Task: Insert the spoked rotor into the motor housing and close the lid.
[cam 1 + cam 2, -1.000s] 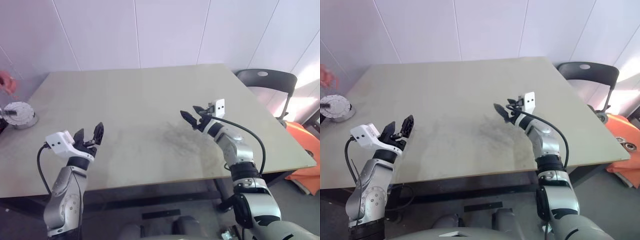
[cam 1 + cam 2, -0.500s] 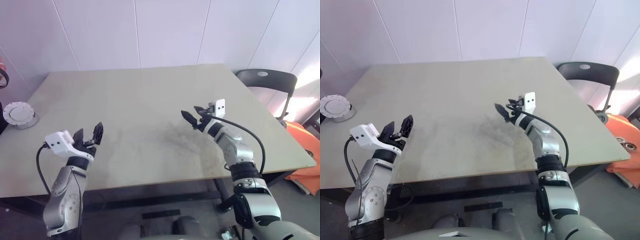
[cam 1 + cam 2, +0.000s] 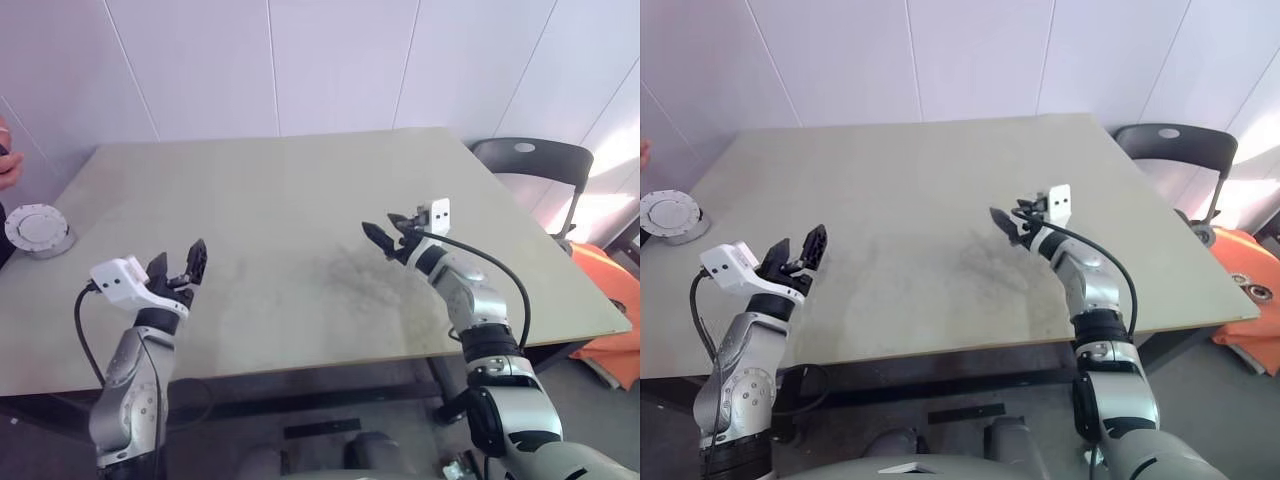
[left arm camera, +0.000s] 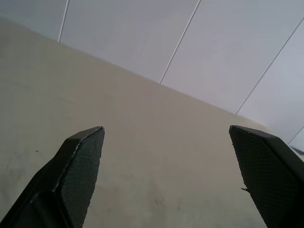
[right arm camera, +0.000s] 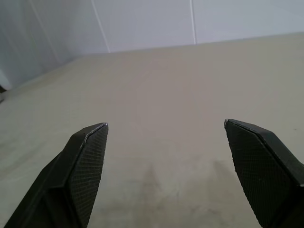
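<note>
Left end effector (image 3: 178,265) released, hovering over table (image 3: 300,200) near edge; right end effector (image 3: 387,231) released, mid-table.

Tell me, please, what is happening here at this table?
Nothing is held yet. Both arms hover over the table with open pincers: the left pincer near the front edge, the right pincer further in. A round grey lidded part sits at the far left edge, beside a person's hand.
</note>
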